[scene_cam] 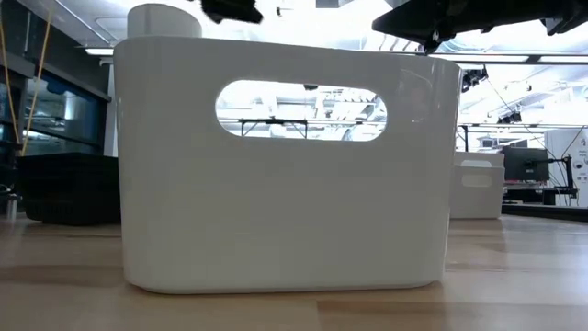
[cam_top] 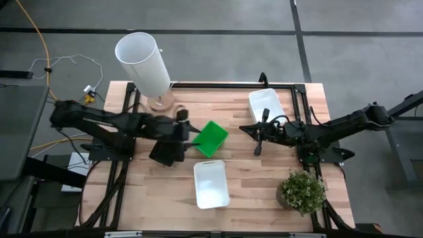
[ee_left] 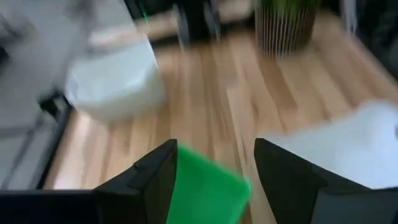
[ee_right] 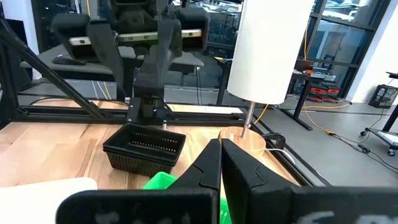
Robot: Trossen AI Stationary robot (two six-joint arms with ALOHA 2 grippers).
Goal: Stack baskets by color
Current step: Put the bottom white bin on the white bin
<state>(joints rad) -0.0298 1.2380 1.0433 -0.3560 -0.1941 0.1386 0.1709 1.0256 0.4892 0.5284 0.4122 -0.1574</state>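
Note:
A bright green basket (cam_top: 212, 138) lies tilted on the table's middle, and a black slotted basket (cam_top: 166, 151) rests on its base just left of it. My left gripper (cam_top: 190, 140) hangs open above the green basket's left edge (ee_left: 205, 190); green shows between its fingers, and I see no touch. One white basket (cam_top: 211, 184) sits near the front, filling the low view (scene_cam: 285, 165). Another white basket (cam_top: 266, 106) sits far right. My right gripper (cam_top: 246, 127) is shut and level, right of the green basket, holding nothing (ee_right: 221, 158).
A tall white cylinder (cam_top: 144, 61) on a wooden base stands at the far left. A potted plant (cam_top: 302, 192) is at the front right. Bare wood lies at the front left and between the white baskets.

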